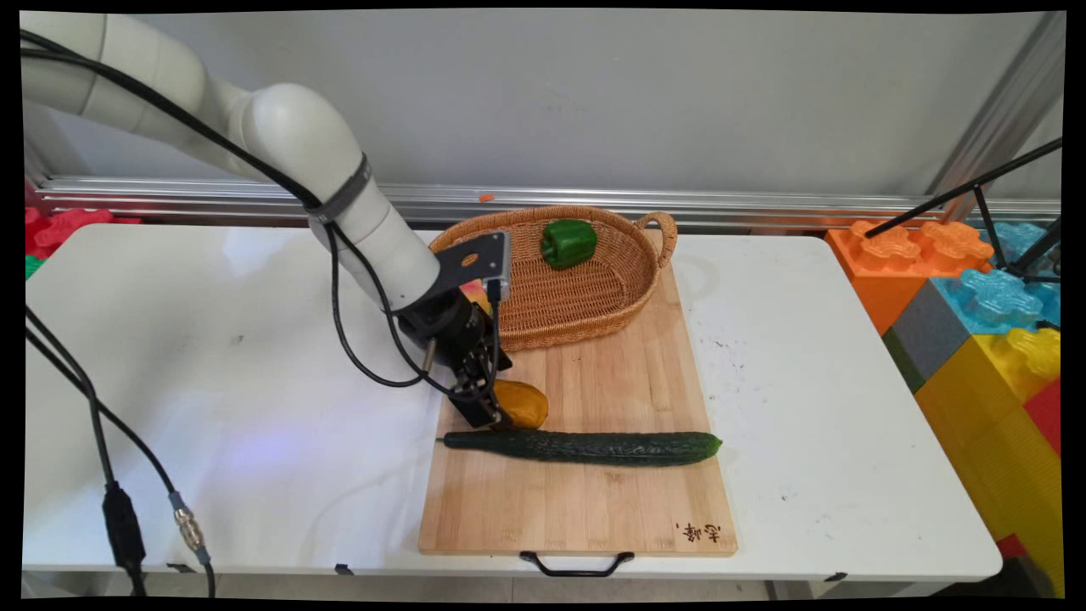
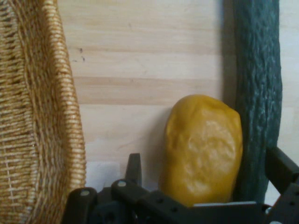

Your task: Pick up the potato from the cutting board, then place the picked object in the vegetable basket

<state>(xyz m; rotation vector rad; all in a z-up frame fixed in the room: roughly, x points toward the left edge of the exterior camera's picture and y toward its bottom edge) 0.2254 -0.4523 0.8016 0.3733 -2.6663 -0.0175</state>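
Your gripper (image 1: 492, 412) is low over the left part of a wooden cutting board (image 1: 594, 509) that lies on the white table (image 1: 212, 382). Its jaws stand apart, one finger on each side of a yellow-orange lump (image 1: 524, 403), and they are not clamped on it. In the hand view, one finger (image 2: 133, 169) shows left of the lump (image 2: 202, 148) with a gap between them; the other finger (image 2: 281, 168) is at the far right edge.

The lump is a smooth, rounded, potato-like shape, mustard yellow with a slightly dimpled, waxy skin. It rests on the board, just beside a long dark green cucumber (image 1: 585, 446); from the hand view the two look to be touching or nearly so. The cucumber (image 2: 258, 93) is bumpy-skinned and lies across the board's middle, its stem end close to the board's left edge.

Behind the gripper, a woven wicker basket (image 1: 624, 293) with a loop handle sits on the board's far end. A glossy green bell pepper (image 1: 568, 243) lies inside it, toward the back. The basket's rim (image 2: 65, 116) fills the hand view's left side.

Large plastic building blocks (image 1: 976, 288) in orange, blue and yellow stand off the table's right end.
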